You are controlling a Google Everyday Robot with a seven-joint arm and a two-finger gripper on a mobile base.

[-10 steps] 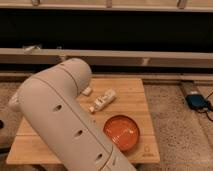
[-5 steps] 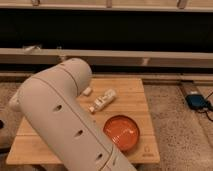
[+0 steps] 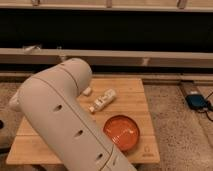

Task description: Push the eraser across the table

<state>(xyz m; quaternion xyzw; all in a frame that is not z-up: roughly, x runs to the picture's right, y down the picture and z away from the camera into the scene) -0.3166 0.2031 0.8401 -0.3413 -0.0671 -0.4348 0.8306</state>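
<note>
A dark wall with long pale rails runs behind the table (image 3: 132,86), which stands on a speckled floor. The big white arm (image 3: 60,125) covers the table's left side and hides the gripper, so I cannot tell how it is set. The small pale eraser (image 3: 87,91) lies just beside the arm, near the far edge. A white bottle (image 3: 103,100) lies on its side close by. An orange plate (image 3: 121,132) sits nearer the front. A blue thing (image 3: 196,101) lies on the floor to the right.

The logo (image 3: 146,149) on the table (image 3: 131,88) seems too small to read.
</note>
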